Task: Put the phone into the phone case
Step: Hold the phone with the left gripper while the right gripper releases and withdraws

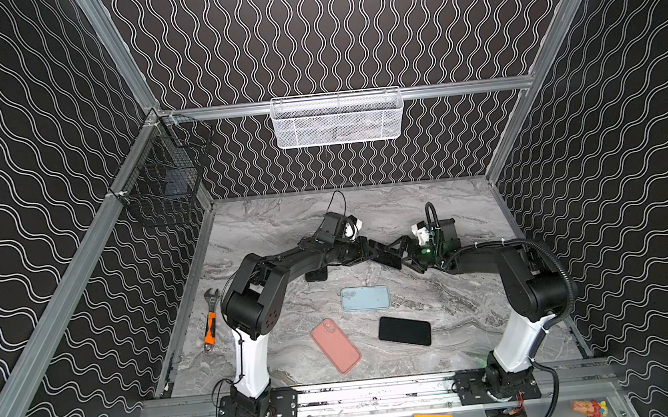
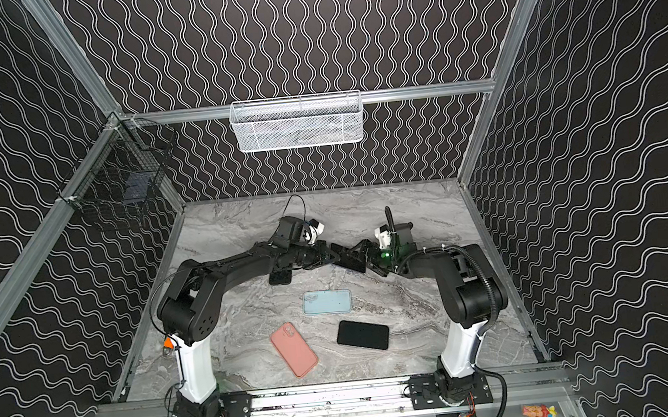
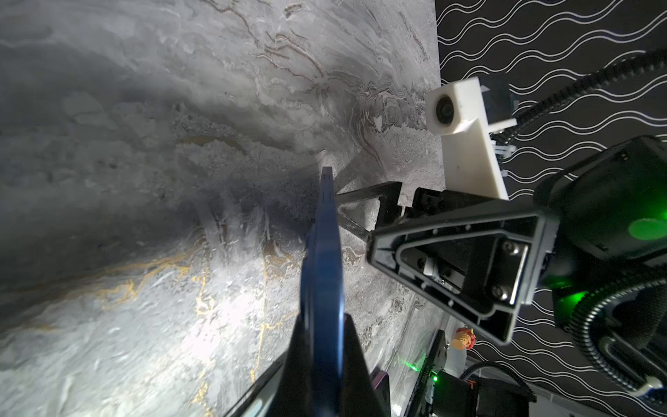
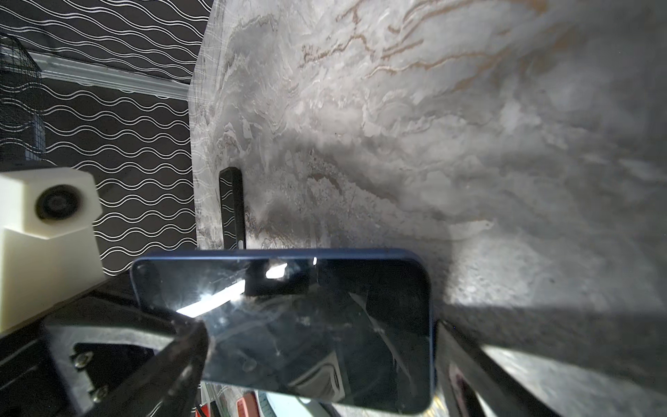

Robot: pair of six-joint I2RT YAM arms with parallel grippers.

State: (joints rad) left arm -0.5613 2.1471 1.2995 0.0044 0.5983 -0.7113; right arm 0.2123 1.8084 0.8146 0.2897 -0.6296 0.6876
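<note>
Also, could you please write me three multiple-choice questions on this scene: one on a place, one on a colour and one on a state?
1. Where does the wrench lie?
A) at the table's left edge
B) on the back wall
C) in mid-air

2. What colour is the slanted case?
A) green
B) pink
C) white

3. The left gripper is:
A) open and empty
B) shut on the blue phone
C) lying flat on the table

Answers: 1 A, it rests on the marble at the left edge; 2 B, it is plainly pink in both top views; 3 B, its fingers clamp the phone in the left wrist view.
</note>
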